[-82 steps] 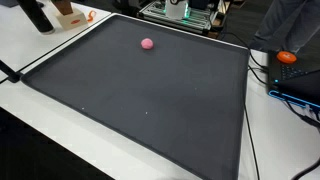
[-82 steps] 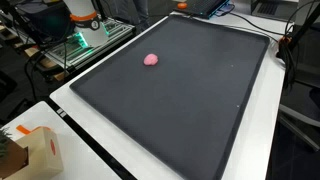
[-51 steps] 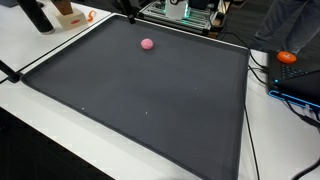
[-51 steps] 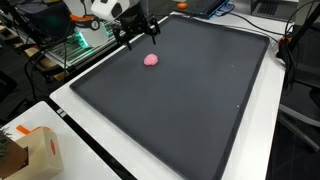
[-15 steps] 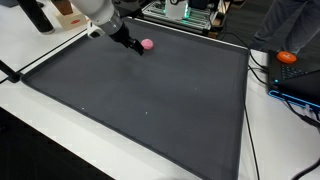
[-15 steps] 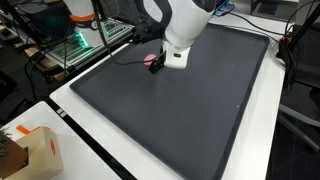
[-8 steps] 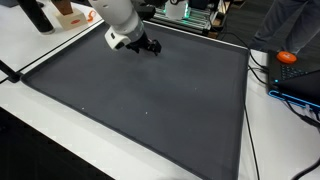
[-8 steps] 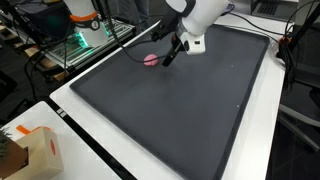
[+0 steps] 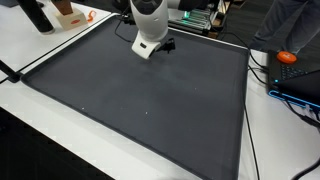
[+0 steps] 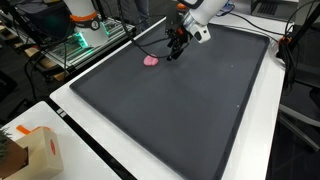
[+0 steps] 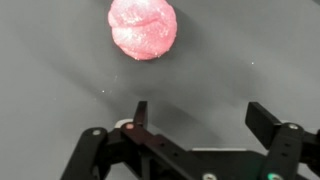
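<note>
One pink ball (image 11: 143,27) lay loose on the flat black mat (image 10: 200,110), likely why it stayed put | gripper (image 11: 198,108) hovered low just beside it, fingers spread fully wide, holding nothing | wrist view: ball at 11 o'clock of the finger gap, touching neither finger, so ungrasped

Exterior view: pink ball (image 10: 151,60) on black mat (image 10: 200,110), upper middle of frame. Gripper (image 10: 174,50) just right of ball, tips down near mat, contact with ball not clear; jaw gap too small to read here. White arm (image 10: 200,14) enters from top edge. Cardboard box (image 10: 34,152) lower left on white table (image 10: 90,140). Green-lit rack (image 10: 85,42) upper left
</note>
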`<state>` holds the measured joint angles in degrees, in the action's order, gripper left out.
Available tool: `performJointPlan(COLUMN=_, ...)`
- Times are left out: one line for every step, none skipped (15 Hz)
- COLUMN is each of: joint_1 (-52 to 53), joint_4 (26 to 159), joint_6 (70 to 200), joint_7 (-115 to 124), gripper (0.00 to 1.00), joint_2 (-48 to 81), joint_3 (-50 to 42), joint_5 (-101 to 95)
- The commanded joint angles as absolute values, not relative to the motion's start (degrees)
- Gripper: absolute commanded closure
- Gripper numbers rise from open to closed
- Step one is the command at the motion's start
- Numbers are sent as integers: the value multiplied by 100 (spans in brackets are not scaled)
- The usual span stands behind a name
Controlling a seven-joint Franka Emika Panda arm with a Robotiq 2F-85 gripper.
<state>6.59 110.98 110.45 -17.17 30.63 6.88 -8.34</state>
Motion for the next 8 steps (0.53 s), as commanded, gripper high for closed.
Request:
performJointPlan(joint_1=788, joint_4=11450, joint_6=11043, joint_7=-2195, gripper=0, joint_2=2885, joint_3=804, joint_5=-1422)
performJointPlan(joint_1=824, joint_4=11544, joint_6=11068, joint_7=-2308, gripper=0, joint_2=2840, joint_3=837, joint_5=-1588)
performJointPlan(joint_1=851, joint_4=11645, joint_6=11100, joint_7=-2434, gripper=0, joint_2=2786, joint_3=874, joint_5=-1740)
performJointPlan(joint_1=875, joint_4=11734, joint_6=11119, joint_7=-2564, gripper=0, joint_2=2746, joint_3=909, joint_5=-1894)
performJointPlan(joint_1=899, joint_4=11822, joint_6=11129, joint_7=-2682, gripper=0, joint_2=2702, joint_3=942, joint_5=-2048)
performJointPlan(joint_1=924, joint_4=11933, joint_6=11159, joint_7=-2792, gripper=0, joint_2=2638, joint_3=978, joint_5=-2216)
performJointPlan(joint_1=950, joint_4=12017, joint_6=11179, joint_7=-2897, gripper=0, joint_2=2587, joint_3=1004, joint_5=-2392)
performJointPlan(joint_1=978, joint_4=12114, joint_6=11208, joint_7=-2955, gripper=0, joint_2=2521, joint_3=1026, joint_5=-2554)
